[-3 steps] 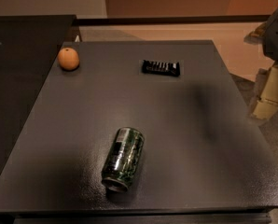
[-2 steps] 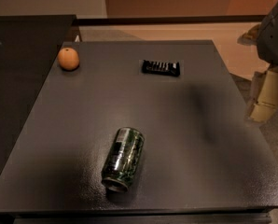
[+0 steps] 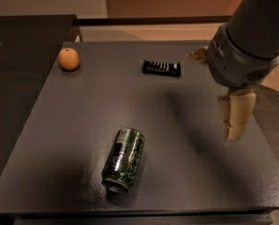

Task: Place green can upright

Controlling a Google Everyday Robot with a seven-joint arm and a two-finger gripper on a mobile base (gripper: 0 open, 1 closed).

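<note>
The green can lies on its side on the dark table, near the front edge, with one silver end facing the front. My gripper hangs over the table's right side, well to the right of the can and above the surface. Its beige fingers stand apart with nothing between them. The grey arm comes in from the upper right.
An orange sits at the table's back left corner. A flat black ridged bar lies at the back middle, just left of my arm. A lower dark surface adjoins the table on the left.
My arm and gripper have moved left from beyond the table's right edge to above its right side. The can, orange and bar have not moved.
</note>
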